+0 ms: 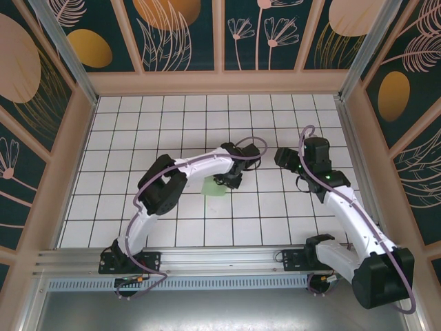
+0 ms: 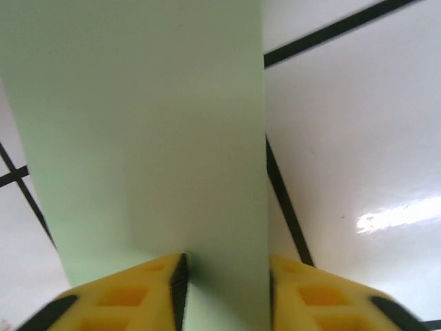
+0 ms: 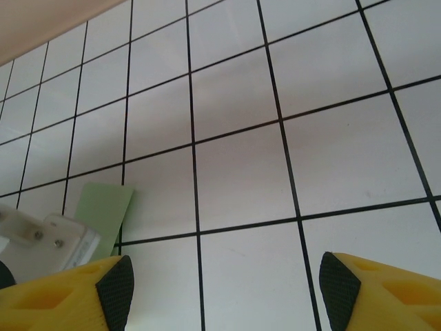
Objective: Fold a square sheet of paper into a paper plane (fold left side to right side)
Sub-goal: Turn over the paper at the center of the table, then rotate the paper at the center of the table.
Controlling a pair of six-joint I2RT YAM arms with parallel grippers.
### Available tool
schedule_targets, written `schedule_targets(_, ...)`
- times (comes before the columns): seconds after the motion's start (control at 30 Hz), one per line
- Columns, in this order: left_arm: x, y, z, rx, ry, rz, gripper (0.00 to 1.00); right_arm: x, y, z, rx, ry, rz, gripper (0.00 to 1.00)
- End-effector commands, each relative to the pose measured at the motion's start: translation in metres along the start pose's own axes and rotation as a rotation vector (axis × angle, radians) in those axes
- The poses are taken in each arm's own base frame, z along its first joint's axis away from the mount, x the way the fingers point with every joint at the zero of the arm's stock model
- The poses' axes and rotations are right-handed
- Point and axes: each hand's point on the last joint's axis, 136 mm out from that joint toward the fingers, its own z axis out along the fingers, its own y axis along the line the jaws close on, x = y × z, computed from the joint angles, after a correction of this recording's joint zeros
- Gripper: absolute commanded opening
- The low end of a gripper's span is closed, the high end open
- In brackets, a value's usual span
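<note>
- We see a big flat table of white square tiles with thin black lines (image 1: 124, 207). Bare tiles lie open on every side of the middle, most of all on the left and at the far end.
- Tall dark walls with painted flowers and wooden edges (image 1: 41, 103) close in the table on three sides.
- The white left arm bends over the middle, and its left gripper (image 1: 231, 181) (image 2: 226, 279) is low over the paper. Its yellow fingers (image 2: 138, 296) stand a little apart, not squeezing; the paper shows in the gap.
- The right gripper (image 1: 284, 157) (image 3: 227, 296) hangs near it on the right, not touching. It is partly open, with nothing but bare tiles in between.
- The light green folded paper (image 1: 213, 187) (image 2: 138, 138) (image 3: 100, 207) lies flat on the tiles in the middle, under the left gripper. Its right edge is straight and runs beside a black line.
</note>
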Motion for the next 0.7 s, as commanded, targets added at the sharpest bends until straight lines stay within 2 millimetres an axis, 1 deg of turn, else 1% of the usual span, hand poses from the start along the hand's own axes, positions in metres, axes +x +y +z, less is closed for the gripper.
schedule_targets(0.0, -0.019, -0.013, -0.015, 0.157, -0.031, -0.009, 0.42, 0.012, 0.002, 0.006, -0.032, 0.045, 0.018, 0.74)
schedule_targets(0.03, -0.026, -0.017, -0.022, 0.213, -0.061, -0.022, 0.45, 0.014, 0.003, 0.008, -0.04, 0.058, 0.024, 0.74)
schedule_targets(0.1, -0.039, -0.022, -0.04, 0.344, -0.111, -0.052, 0.55, 0.02, 0.008, 0.016, -0.071, 0.09, 0.045, 0.74)
schedule_targets(0.13, -0.044, -0.02, -0.048, 0.39, -0.137, -0.07, 0.6, 0.023, 0.011, 0.02, -0.086, 0.105, 0.054, 0.74)
schedule_targets(0.2, -0.054, -0.017, -0.069, 0.504, -0.198, -0.101, 0.65, 0.029, 0.017, 0.031, -0.108, 0.134, 0.075, 0.75)
schedule_targets(0.3, -0.062, 0.006, -0.092, 0.601, -0.292, -0.169, 0.72, 0.037, 0.026, 0.05, -0.099, 0.178, 0.087, 0.8)
schedule_targets(0.37, -0.063, 0.03, -0.099, 0.639, -0.348, -0.237, 0.75, 0.042, 0.037, 0.063, -0.089, 0.206, 0.067, 0.84)
schedule_targets(0.4, -0.062, 0.044, -0.102, 0.665, -0.376, -0.272, 0.76, 0.044, 0.043, 0.071, -0.08, 0.221, 0.052, 0.86)
schedule_targets(0.43, -0.059, 0.054, -0.099, 0.678, -0.386, -0.302, 0.76, 0.046, 0.051, 0.078, -0.08, 0.231, 0.038, 0.87)
schedule_targets(0.47, -0.057, 0.069, -0.103, 0.693, -0.415, -0.34, 0.76, 0.049, 0.058, 0.086, -0.079, 0.245, 0.025, 0.89)
schedule_targets(0.5, -0.053, 0.08, -0.101, 0.713, -0.427, -0.37, 0.76, 0.052, 0.066, 0.095, -0.081, 0.26, 0.018, 0.89)
schedule_targets(0.6, -0.042, 0.105, -0.091, 0.756, -0.452, -0.46, 0.76, 0.06, 0.087, 0.12, -0.1, 0.298, 0.004, 0.9)
schedule_targets(0.67, -0.032, 0.114, -0.082, 0.777, -0.454, -0.508, 0.76, 0.065, 0.098, 0.136, -0.094, 0.322, -0.013, 0.9)
